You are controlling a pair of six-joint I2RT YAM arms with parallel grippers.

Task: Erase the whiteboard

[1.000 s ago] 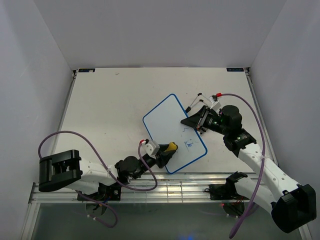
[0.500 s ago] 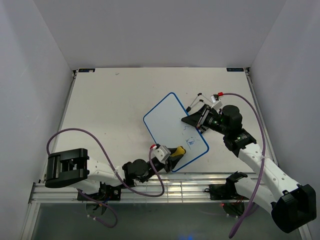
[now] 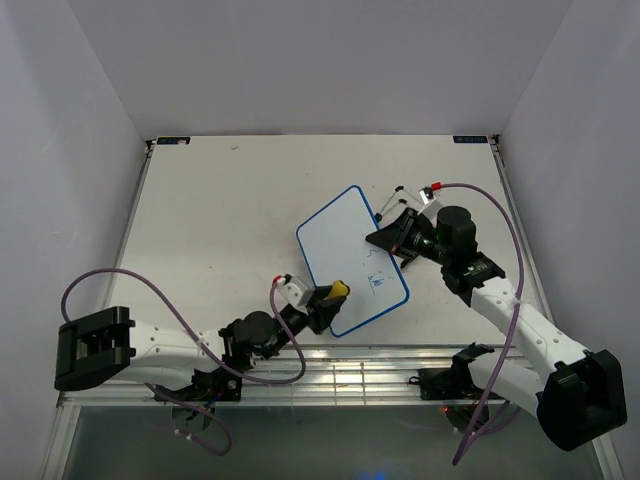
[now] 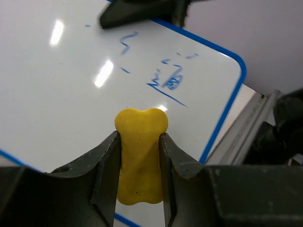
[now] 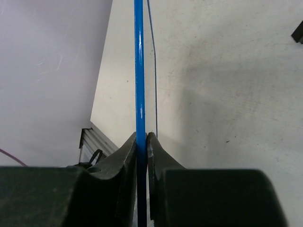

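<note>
The whiteboard (image 3: 352, 260) is found right of the middle of the bench (image 3: 220, 220), turned askew. Its long axis is laid from the far side toward the near edge, slanted rightward as it nears the arms, so one short end is pointed at the near right. Blue scribbles (image 3: 375, 283) are seen close to that near-right end.

The board's right long edge is pinched by the right hand (image 3: 385, 240); in the right wrist view the blue rim (image 5: 138, 71) is seen edge-on, clamped between the two fingers (image 5: 130, 156).

A yellow eraser (image 3: 339, 290) is gripped by the left hand (image 3: 325, 300) at the board's left long edge, toward the near end. Whether the eraser is pressed on the surface cannot be told.
</note>
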